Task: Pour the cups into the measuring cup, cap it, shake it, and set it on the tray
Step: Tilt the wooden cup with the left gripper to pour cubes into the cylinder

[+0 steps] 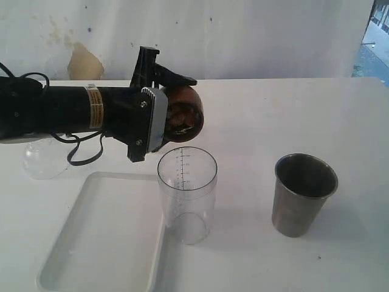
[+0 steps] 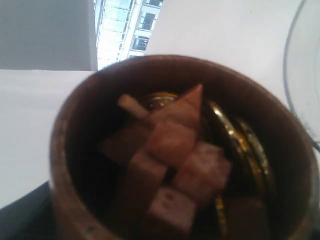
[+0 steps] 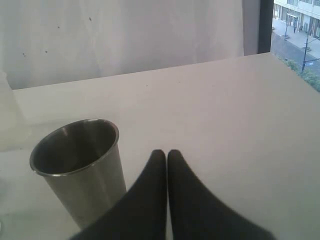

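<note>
My left gripper (image 1: 177, 100) is shut on the brown wooden cup (image 1: 184, 115), holding it tipped on its side just above the rim of the clear measuring cup (image 1: 187, 193). In the left wrist view the wooden cup (image 2: 75, 150) fills the picture, with small blocks (image 2: 170, 145) and gold glints (image 2: 235, 140) inside it. The measuring cup stands upright with nothing visible in it, beside the white tray (image 1: 103, 234). The steel tumbler (image 1: 301, 194) stands to the right. My right gripper (image 3: 166, 154) is shut and holds nothing, next to the tumbler (image 3: 80, 165); it is out of the exterior view.
A clear domed lid (image 1: 44, 159) lies on the white table behind the tray, under the left arm. A black cable (image 1: 82, 155) loops down from that arm. Bare tabletop (image 1: 292, 115) stretches behind the tumbler.
</note>
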`<action>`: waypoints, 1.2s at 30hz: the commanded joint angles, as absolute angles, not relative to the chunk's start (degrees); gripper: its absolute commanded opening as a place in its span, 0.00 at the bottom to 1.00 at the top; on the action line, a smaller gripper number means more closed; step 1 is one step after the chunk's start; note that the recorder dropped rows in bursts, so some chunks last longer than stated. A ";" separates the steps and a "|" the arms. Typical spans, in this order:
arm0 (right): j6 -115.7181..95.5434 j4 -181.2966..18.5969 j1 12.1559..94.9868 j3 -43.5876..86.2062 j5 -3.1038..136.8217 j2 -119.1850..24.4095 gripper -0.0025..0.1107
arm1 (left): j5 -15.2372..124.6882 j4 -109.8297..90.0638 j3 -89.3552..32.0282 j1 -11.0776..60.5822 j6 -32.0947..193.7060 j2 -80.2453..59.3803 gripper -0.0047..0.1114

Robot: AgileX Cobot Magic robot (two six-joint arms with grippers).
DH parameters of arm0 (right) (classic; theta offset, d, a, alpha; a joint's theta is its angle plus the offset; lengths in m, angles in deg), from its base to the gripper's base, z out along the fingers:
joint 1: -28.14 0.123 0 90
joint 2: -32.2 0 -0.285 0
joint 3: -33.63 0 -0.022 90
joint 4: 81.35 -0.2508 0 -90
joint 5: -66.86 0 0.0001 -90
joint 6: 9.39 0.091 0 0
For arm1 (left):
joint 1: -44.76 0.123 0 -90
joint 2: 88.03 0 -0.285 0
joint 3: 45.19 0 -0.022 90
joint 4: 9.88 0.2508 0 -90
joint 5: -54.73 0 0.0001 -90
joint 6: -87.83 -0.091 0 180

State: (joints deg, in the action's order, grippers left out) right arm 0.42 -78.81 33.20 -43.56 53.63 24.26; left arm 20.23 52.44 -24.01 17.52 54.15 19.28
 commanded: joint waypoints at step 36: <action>-0.14 -78.54 33.22 -43.59 54.14 24.41 0.02 | 14.79 54.34 -24.63 17.30 37.35 19.14 0.04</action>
State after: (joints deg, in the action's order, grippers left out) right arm 0.31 -78.81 33.20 -43.56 53.63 24.26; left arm 16.03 55.64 -24.27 17.44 40.03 19.28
